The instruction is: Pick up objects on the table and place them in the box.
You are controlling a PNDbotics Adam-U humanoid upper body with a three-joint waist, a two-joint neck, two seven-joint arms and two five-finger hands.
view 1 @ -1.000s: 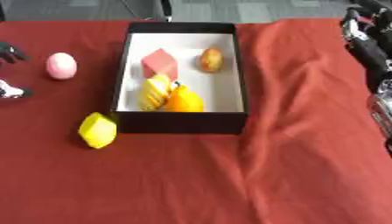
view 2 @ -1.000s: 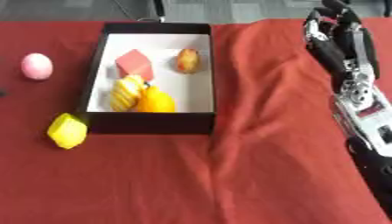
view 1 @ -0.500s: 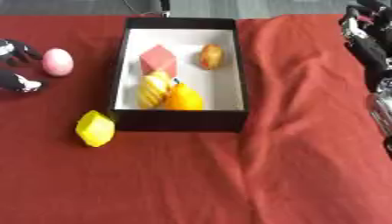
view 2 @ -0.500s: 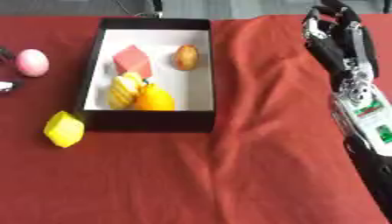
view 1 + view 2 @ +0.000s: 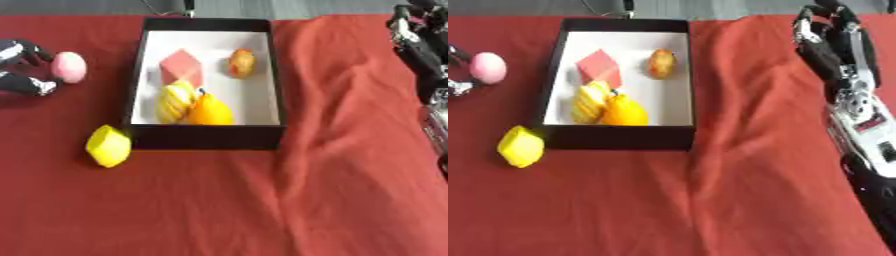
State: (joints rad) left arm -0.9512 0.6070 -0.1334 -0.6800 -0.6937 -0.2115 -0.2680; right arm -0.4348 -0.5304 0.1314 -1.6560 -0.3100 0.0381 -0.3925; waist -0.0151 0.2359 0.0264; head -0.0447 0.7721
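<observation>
the left hand (image 5: pixel 22 67) brackets the pink ball (image 5: pixel 68 67), fingers spread either side, seemingly not closed on it yet. next: close, lift, carry rightward into the box (image 5: pixel 274 65). the right hand (image 5: pixel 826 31) idles, fingers curled.

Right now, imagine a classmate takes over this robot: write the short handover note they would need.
Left hand: at the left edge, fingers either side of the pink egg-shaped object, not yet closed on it.
Right hand: idle at the far right, holding nothing.
Box: already holds a red block, a brown object, a yellow striped object and an orange one.
Left to do: the pink object, then the yellow object lying on the cloth by the box's near-left corner.
</observation>
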